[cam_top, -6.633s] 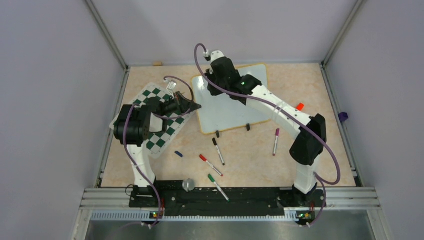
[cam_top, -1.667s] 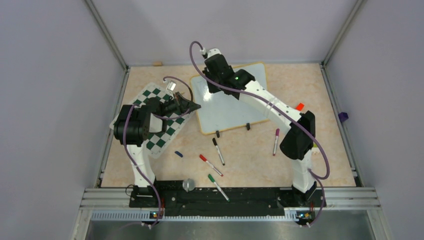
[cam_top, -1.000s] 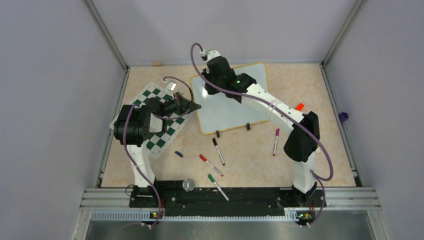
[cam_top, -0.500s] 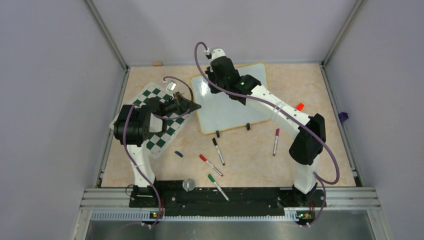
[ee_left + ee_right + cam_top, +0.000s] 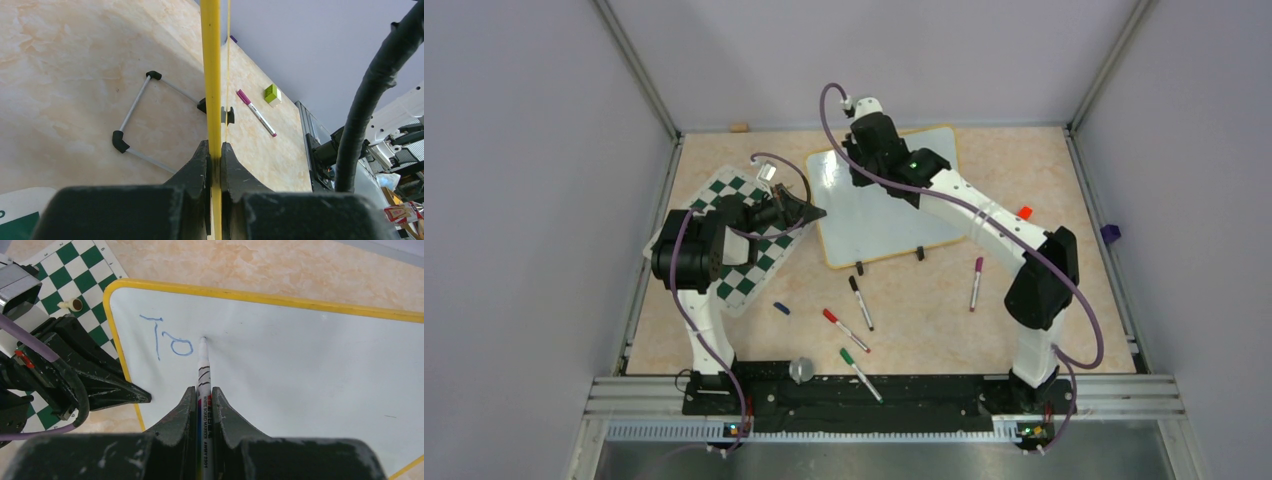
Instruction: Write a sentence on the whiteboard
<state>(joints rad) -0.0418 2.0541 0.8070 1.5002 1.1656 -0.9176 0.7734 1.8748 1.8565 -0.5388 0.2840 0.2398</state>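
Note:
The whiteboard (image 5: 886, 218), white with a yellow rim, lies at the table's far middle. My left gripper (image 5: 817, 212) is shut on its left rim (image 5: 210, 75), which runs between the jaws in the left wrist view. My right gripper (image 5: 203, 392) is shut on a white whiteboard marker (image 5: 204, 371) over the board's far left part. The marker tip touches the board just right of the blue letters "To" (image 5: 170, 340), the only part of the sentence that shows.
A green-and-white chess mat (image 5: 736, 262) lies under the left arm. Black (image 5: 860, 302), red (image 5: 844, 329), green (image 5: 860, 373) and purple (image 5: 975, 283) markers lie near the front, with a blue cap (image 5: 781, 308). The board's wire stand (image 5: 135, 107) shows beneath it.
My right gripper has shifted a little to the right along the board's far edge with the marker. The left arm and the board have not moved.

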